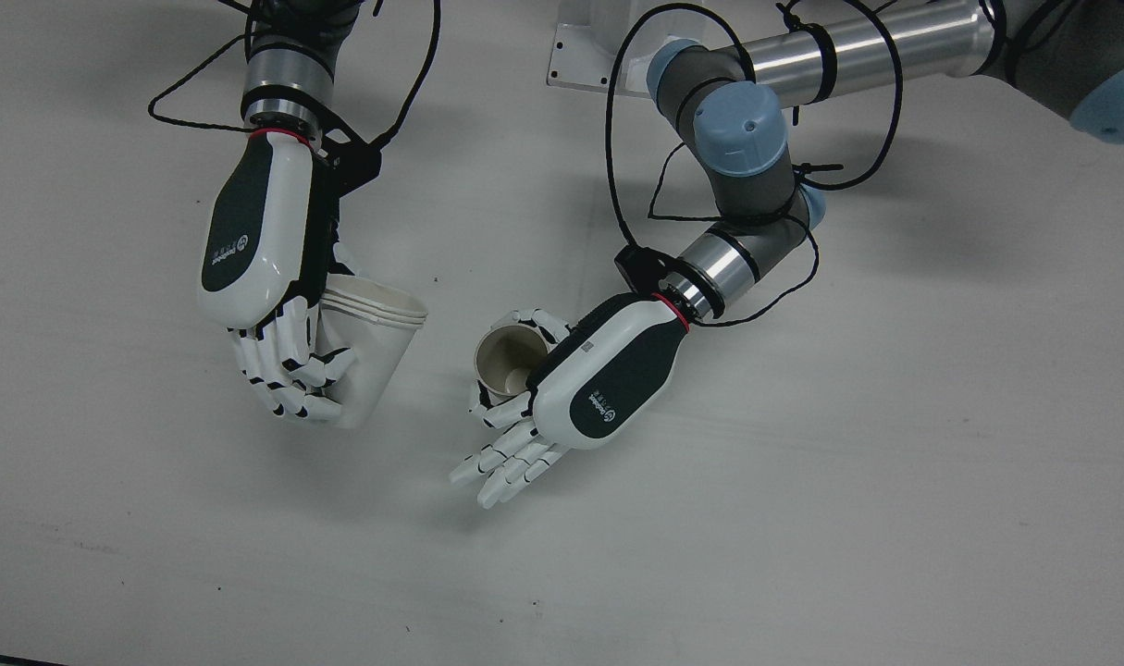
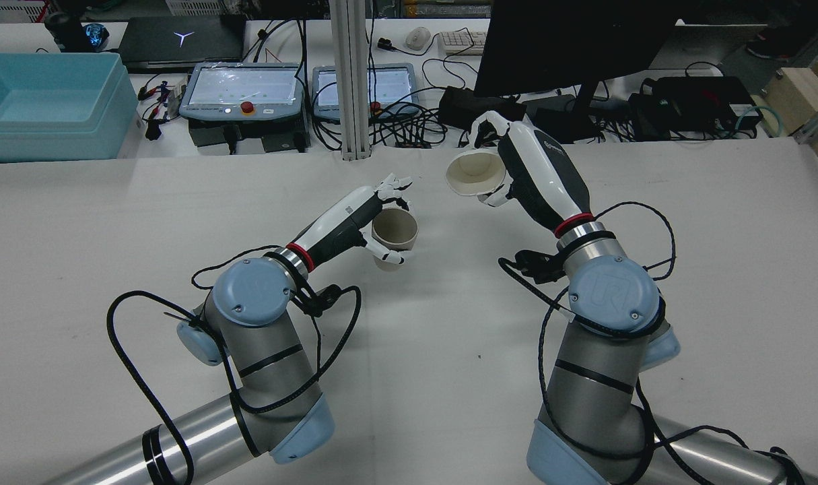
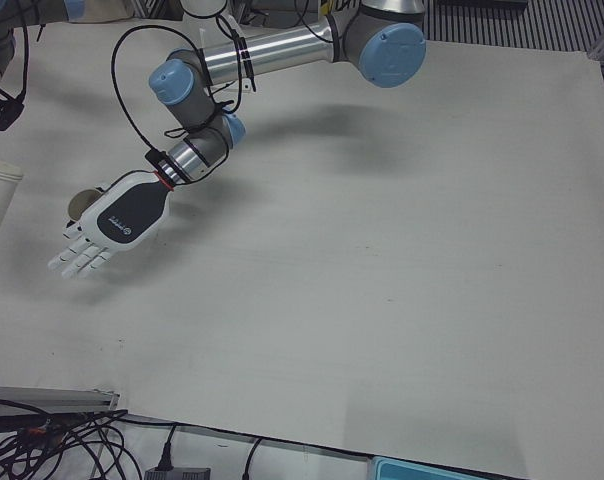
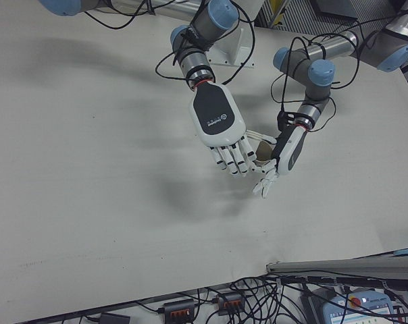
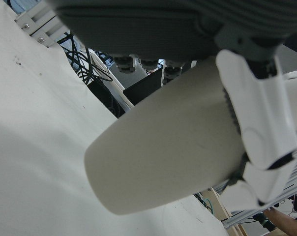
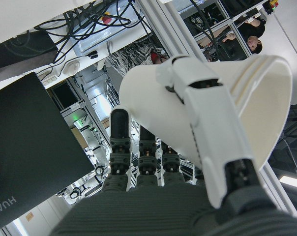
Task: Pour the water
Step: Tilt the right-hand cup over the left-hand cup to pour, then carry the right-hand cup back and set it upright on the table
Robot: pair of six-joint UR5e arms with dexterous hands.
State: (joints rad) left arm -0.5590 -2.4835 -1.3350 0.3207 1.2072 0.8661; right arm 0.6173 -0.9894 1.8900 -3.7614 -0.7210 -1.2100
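Tabletop [image 1: 802, 518]: one, white, bare apart from the arms and cups.

Two arms, two hands, counted once each across views.

Right hand [image 1: 265, 277]: raised above the tabletop, fingers wrapped round a white paper cup [image 1: 376, 347], held tilted with its mouth turned toward the other hand. Rim shows stacked lips in the front view, so likely several nested cups rather than one; exact number not clear. Rear view shows the same cup mouth [image 2: 474, 174] open and angled toward the left side. No water visible inside; cannot tell if anything is in it.

Left hand [image 1: 608, 370]: low, near the tabletop, thumb and one or two fingers curled round a brownish paper cup [image 1: 508, 361], remaining fingers [image 1: 501, 467] splayed straight out beyond it. Cup upright, mouth up, inside looks empty. Its base is clear of the tabletop.

Cups well apart, white one higher and off to the side of the brown one, not yet over it.

Handling, judged: paper cups, light, thin-walled, easily crushed or ovalled by a tight squeeze; smooth sides, can slip. Best held mid-wall, below the rim, moderate pressure. Nested stack stiffer than a single cup. Receiving cup tips easily if bumped, so needs its steadying hold.

Count: two hands, two cup positions, one brown cup, one white stack.
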